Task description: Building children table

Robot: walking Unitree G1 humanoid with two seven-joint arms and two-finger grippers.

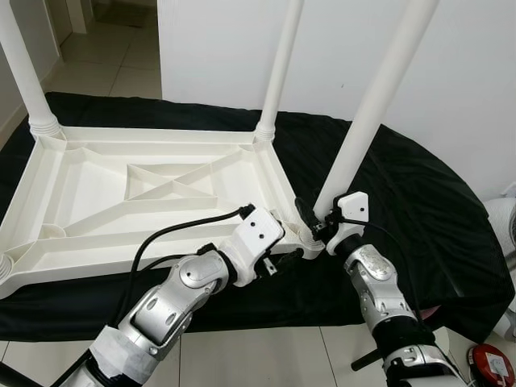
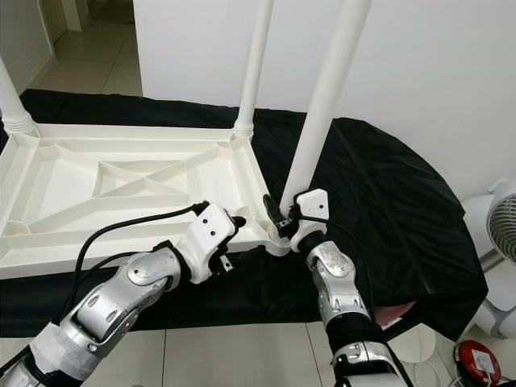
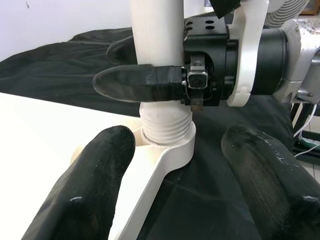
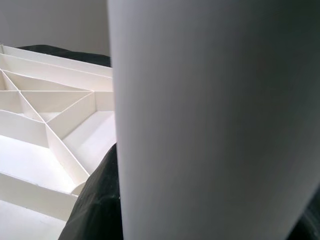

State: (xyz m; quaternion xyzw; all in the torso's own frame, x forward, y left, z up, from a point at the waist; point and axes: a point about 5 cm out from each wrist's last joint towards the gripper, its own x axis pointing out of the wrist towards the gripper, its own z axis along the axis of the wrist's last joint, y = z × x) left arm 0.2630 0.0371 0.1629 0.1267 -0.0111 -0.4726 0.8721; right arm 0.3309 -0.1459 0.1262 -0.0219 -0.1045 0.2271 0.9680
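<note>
Inverted white plastic table top [image 1: 121, 197] lying on a black cloth [image 1: 419, 201] spread over a raised table above a tiled floor [image 1: 266, 355], beside a white wall [image 1: 451, 72]. The underside faces up and shows a raised rim, long ribs and a central X-shaped brace. White round legs stand upright in corner sockets: a far-left leg [image 1: 22, 68], a far-right leg [image 1: 278, 68], and the near-right leg [image 1: 372, 105], which rises slightly tilted from a ribbed collar in the near-right corner socket [image 3: 167, 142].

The right gripper [image 3: 150, 67] is clamped on the near-right leg just above that collar; one black finger [image 3: 135, 82] crosses the front of the leg, the other lies behind it. In the right wrist view the leg surface looms close, with the ribbed underside beyond.

The left gripper [image 3: 182, 175] sits just beside the same corner, its fingers spread apart; one fingertip [image 3: 87, 190] overlaps the table top's edge, the other [image 3: 272, 175] is over the cloth. Whether it touches the plastic cannot be told.

A red-and-black object [image 1: 492, 364] lies on the floor at near right.
</note>
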